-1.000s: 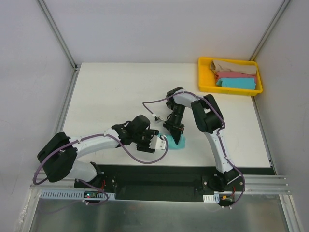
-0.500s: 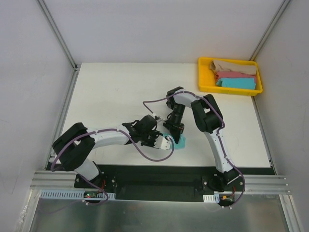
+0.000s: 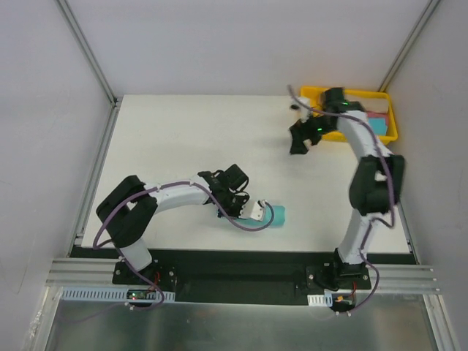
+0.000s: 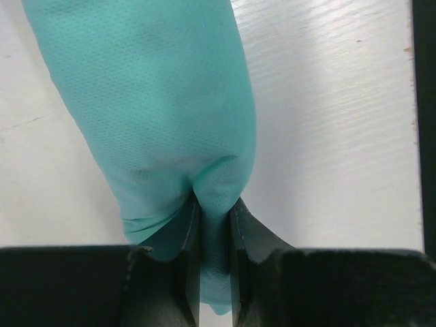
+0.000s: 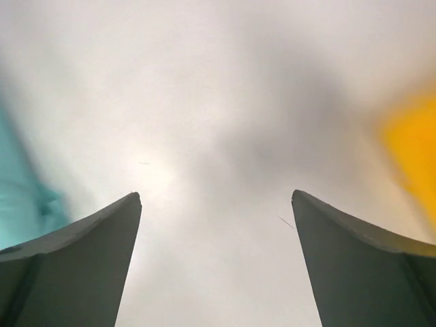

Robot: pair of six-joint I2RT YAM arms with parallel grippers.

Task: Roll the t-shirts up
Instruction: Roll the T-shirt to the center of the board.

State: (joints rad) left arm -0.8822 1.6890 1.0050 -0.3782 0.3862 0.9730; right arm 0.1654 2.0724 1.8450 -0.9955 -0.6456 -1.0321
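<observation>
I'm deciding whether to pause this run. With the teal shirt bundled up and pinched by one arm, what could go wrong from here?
1. The left gripper has its jaws shut on only a small fold at one end of the teal t-shirt. A pull might loosen the roll or let the cloth slip free.
2. The right gripper, jaws open, hangs beside the yellow tray, well away from the roll, so nothing else steadies it.

No lettering, label, brand mark, number or sign is legible on the teal shirt (image 3: 278, 216), tray (image 3: 374, 93), table (image 3: 168, 131), left arm (image 3: 175, 196) or right arm (image 3: 373, 186).
</observation>
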